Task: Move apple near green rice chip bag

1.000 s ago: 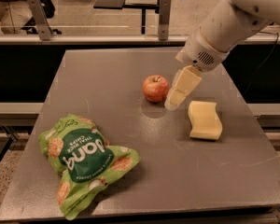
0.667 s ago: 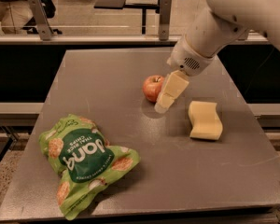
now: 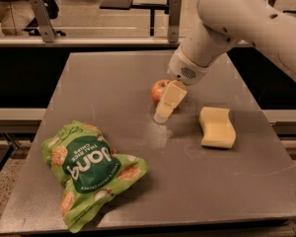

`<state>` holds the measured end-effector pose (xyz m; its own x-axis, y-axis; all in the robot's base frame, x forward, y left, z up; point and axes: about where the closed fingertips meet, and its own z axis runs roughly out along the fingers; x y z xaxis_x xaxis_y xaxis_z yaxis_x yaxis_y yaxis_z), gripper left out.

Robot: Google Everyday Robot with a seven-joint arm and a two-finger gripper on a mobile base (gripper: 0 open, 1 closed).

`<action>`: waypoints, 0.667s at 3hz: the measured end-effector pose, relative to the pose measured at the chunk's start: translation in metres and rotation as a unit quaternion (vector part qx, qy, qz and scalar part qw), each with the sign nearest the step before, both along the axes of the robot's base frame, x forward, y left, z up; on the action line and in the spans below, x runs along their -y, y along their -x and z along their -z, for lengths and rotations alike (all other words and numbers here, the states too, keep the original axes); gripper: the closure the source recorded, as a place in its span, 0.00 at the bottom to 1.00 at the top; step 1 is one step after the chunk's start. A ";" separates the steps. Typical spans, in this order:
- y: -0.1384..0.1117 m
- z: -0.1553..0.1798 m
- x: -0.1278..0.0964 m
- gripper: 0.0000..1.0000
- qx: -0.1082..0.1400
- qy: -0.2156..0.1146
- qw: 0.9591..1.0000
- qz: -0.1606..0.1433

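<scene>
Gray desk (image 3: 108, 78) w/ 3 things on it; the apple (image 3: 158, 89) sits near the middle, a bit toward the back; it is red w/ a yellow spot; only its left part shows, bc the gripper (image 3: 164, 113) is right in front of it and hides the rest. The gripper is pale cream and tilts down and to the left; its tip is at or very near the desk top, just in front of the apple; can't tell if it is spread or pressed together; can't tell if it touches the apple. The big white arm (image 3: 227, 23) comes in from the top right.

The bag (image 3: 91, 169) is bright green and crinkly; it lies flat at the front left corner of the desk; it has a dark green round label (image 3: 89, 168) w/ white letters and rice-cracker pics around it; it is well apart from the apple. A pale yellow sponge (image 3: 217, 127) w/ wavy sides lies flat to the right of the gripper; near it, not touching.
</scene>
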<state>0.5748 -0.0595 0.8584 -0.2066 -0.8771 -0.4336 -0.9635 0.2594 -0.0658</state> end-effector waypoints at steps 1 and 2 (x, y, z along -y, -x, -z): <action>-0.003 0.004 0.000 0.25 -0.004 0.001 1.000 0.001; -0.003 0.003 -0.001 0.49 -0.004 0.001 1.000 -0.004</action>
